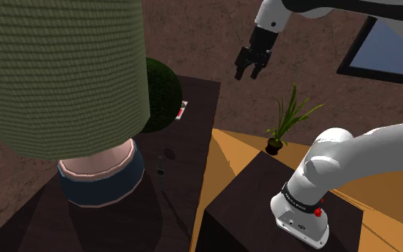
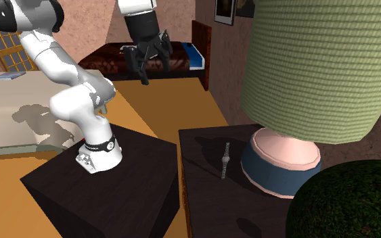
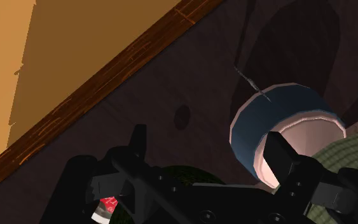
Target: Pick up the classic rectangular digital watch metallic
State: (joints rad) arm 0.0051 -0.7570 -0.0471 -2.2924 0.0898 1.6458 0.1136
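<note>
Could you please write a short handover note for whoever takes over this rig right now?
Gripper: open and empty, up in the air well above the dark table.
Watch: stands upright on its end on the dark table, beside the lamp's blue and pink base, on the side toward the robot's stand.
Done: nothing yet; the watch is ungrasped.
Left: bring the gripper down over the watch, close on it and lift. The lamp's big green shade overhangs close by, so coming in from the stand's side looks safer.
</note>
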